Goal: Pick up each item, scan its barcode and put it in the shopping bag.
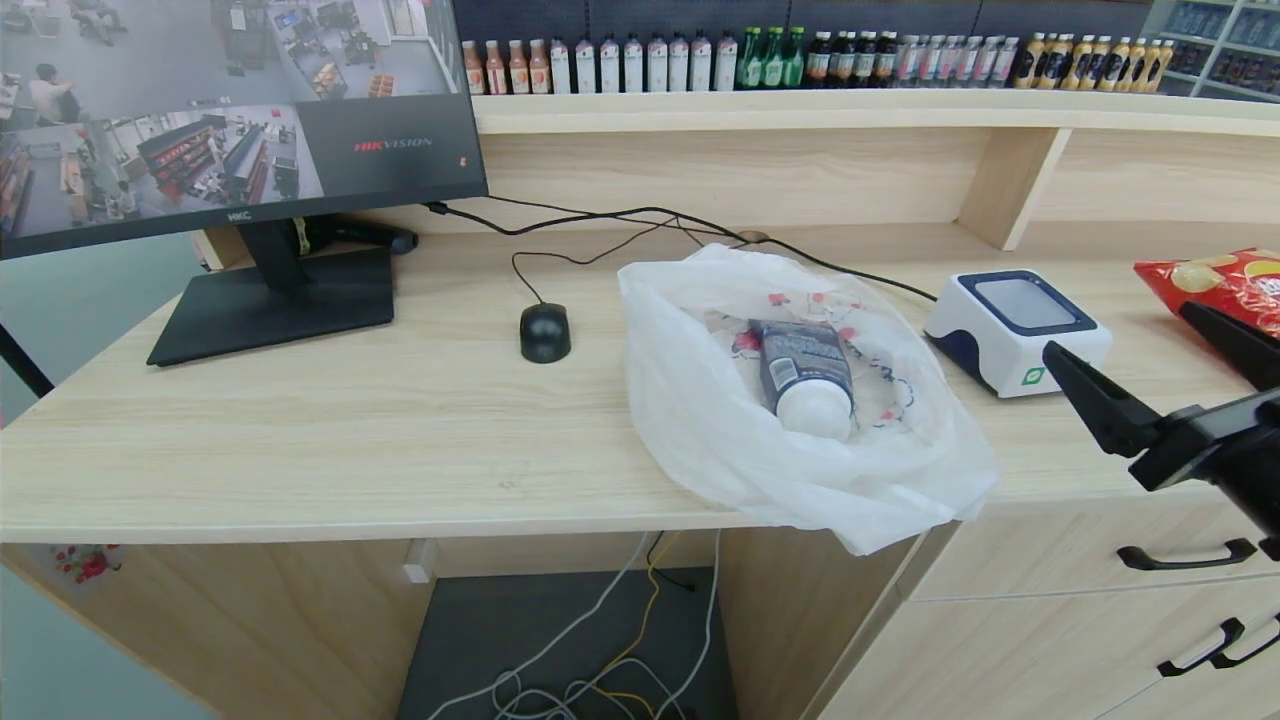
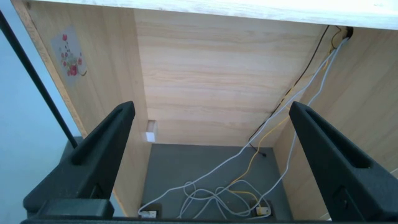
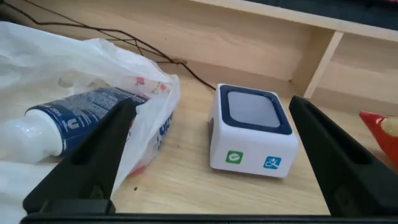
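A: Nearest to us, at the right edge of the head view, our right gripper (image 1: 1118, 330) hangs with its jaws wide apart and nothing between them. Our left gripper (image 2: 211, 106) is also spread open and empty. It is low, in front of the kneehole of the counter (image 1: 350, 440), where loose cables (image 2: 217, 193) lie on the floor.

B: Which thing do we take next?

A: We think the red chip bag (image 1: 1215, 285). It lies flat on the counter at the far right of the frame, partly behind one finger of the right gripper. The tube (image 1: 805, 375) lies already inside the white shopping bag (image 1: 690, 420), in the middle of the frame.

B: How will the chip bag handle?

A: We judge it light and puffed with air, with a slippery film, and the chips inside break easily. We would close on it gently, near one edge or seam, not across the full middle.

B: What stands in our way?

A: The scanner (image 1: 1015, 330) sits between the chip bag and the shopping bag, just beside the bag, with its window facing up. A black cable (image 1: 850, 272) runs behind the bag. Farther off, at the left, are a mouse (image 1: 545, 332) and a monitor (image 1: 230, 110). Bottles (image 1: 800, 60) line the top shelf, well apart from our path.
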